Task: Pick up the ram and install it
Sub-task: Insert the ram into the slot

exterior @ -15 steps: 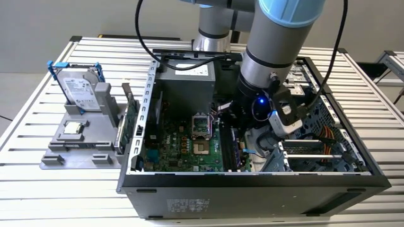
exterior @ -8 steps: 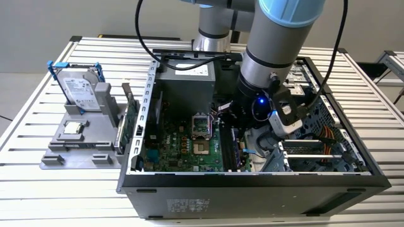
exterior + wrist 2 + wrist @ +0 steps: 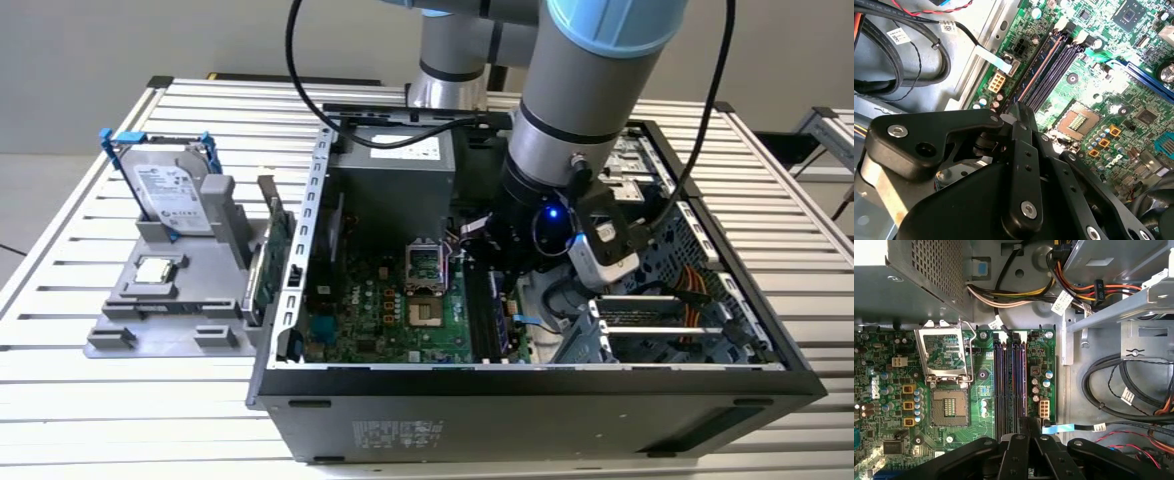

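My gripper point(image 3: 514, 290) is down inside the open computer case point(image 3: 534, 400), over the memory slots beside the CPU socket point(image 3: 949, 407). The ram point(image 3: 1040, 67) is a thin stick standing on edge in one of the dark slots, in line with my fingertips; it also appears in the first wrist view as the ram point(image 3: 1018, 380). In both wrist views my black fingers point(image 3: 1021, 117) meet tightly at the near end of the stick, so the gripper point(image 3: 1027, 426) is shut on the ram. The end under the fingers is hidden.
A grey stand point(image 3: 167, 320) on the exterior view's left holds a silver hard drive in a blue bracket point(image 3: 167, 195) and a green expansion card point(image 3: 274, 265). The power supply point(image 3: 394, 175) and cable bundles point(image 3: 1114, 385) crowd the case around the slots.
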`<action>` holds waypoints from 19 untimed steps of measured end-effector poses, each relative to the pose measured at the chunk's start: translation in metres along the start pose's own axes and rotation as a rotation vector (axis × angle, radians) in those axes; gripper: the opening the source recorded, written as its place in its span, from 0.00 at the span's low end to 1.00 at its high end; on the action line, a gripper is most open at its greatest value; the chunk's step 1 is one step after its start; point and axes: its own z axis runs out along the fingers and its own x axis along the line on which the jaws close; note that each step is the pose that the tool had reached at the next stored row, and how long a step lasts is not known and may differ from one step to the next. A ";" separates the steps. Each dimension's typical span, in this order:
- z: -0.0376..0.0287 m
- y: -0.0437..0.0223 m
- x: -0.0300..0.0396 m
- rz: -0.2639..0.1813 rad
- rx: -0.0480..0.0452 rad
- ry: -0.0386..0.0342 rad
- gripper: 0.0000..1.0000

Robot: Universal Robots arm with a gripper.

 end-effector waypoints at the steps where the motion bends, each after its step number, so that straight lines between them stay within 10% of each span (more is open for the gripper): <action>1: 0.0000 0.0000 0.0000 0.000 -0.0001 0.0000 0.00; 9: -0.0001 0.0000 0.0000 -0.009 0.0001 0.0001 0.00; 19: 0.0000 0.0003 0.0000 -0.173 -0.0001 0.0019 0.00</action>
